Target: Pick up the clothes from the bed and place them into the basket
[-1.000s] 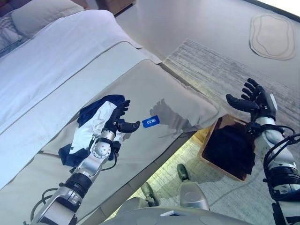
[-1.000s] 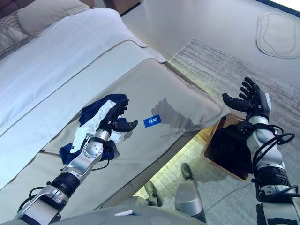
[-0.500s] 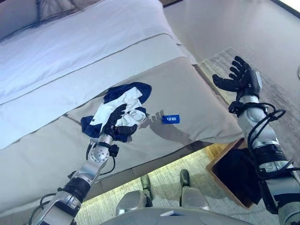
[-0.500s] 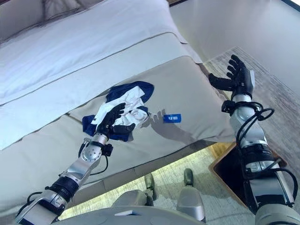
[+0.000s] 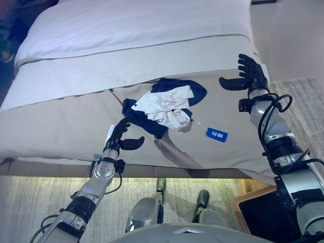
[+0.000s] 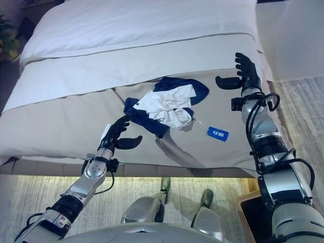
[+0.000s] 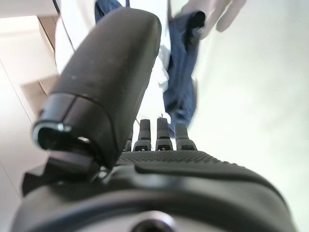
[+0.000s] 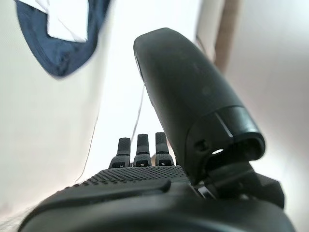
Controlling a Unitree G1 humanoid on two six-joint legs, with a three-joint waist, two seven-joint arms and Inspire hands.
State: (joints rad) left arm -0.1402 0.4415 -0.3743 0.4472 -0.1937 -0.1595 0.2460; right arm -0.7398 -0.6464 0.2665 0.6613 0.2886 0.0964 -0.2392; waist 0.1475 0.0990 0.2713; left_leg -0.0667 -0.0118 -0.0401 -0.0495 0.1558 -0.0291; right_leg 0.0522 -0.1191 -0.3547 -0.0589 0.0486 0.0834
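Observation:
A crumpled navy and white garment (image 5: 164, 106) lies on the beige bed cover (image 5: 61, 126) near the foot of the bed. A blue tag (image 5: 216, 134) lies just right of it. My left hand (image 5: 120, 137) is open and empty, hovering over the cover a little to the lower left of the garment. My right hand (image 5: 247, 76) is open and empty, raised to the right of the garment near the bed's right edge. The garment also shows past the left hand in the left wrist view (image 7: 181, 72) and in the right wrist view (image 8: 63, 43). A corner of the basket (image 5: 266, 217) shows at the lower right.
White sheets (image 5: 131, 25) cover the far part of the bed. A grey patterned rug (image 5: 30, 202) lies on the floor along the bed's foot. The wooden basket with dark contents stands on the floor below the bed's right corner.
The camera has swung left, so the bed now lies square ahead. My left hand has come off the garment and sits lower left of it. My right hand has moved over the bed's right side.

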